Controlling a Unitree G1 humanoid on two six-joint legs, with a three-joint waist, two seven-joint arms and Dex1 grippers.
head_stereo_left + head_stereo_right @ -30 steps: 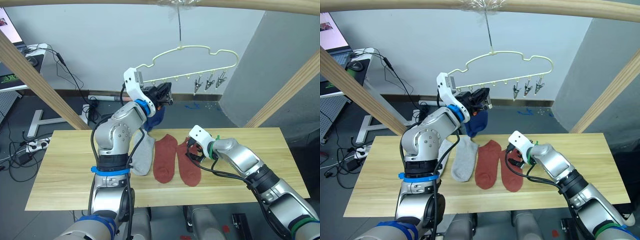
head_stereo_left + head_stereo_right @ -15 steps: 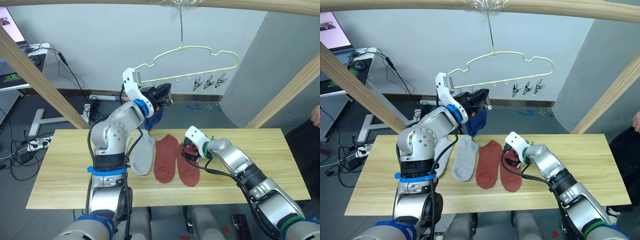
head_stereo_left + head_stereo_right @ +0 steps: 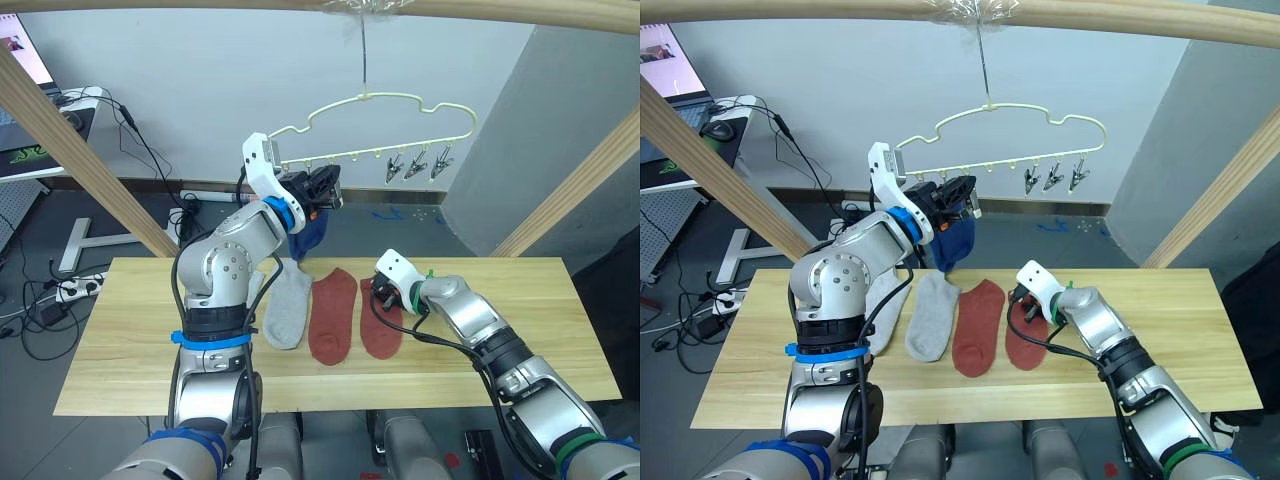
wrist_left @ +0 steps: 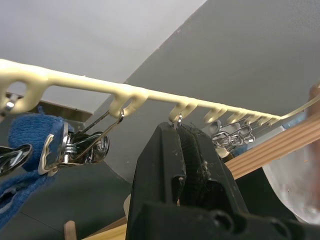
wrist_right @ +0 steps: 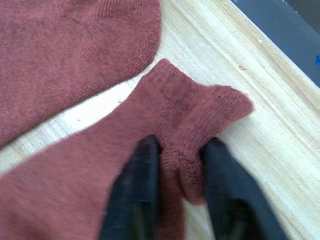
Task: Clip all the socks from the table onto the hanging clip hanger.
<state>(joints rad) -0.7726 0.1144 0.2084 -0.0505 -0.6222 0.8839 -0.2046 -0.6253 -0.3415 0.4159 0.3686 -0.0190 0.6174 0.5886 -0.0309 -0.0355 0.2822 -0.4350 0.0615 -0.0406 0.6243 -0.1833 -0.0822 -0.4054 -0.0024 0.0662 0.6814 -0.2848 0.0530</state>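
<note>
Between right pincer [image 5: 176, 165] fingers, wrist view reveals bunched rust sock [image 5: 100, 190] cuff.

A pale yellow hanger [image 3: 400, 98] hangs above the wooden table [image 3: 130, 340]. A blue sock [image 3: 308, 232] hangs from one clip. Two red socks [image 3: 331, 315] and grey socks [image 3: 285, 312] lie flat, side by side.
</note>
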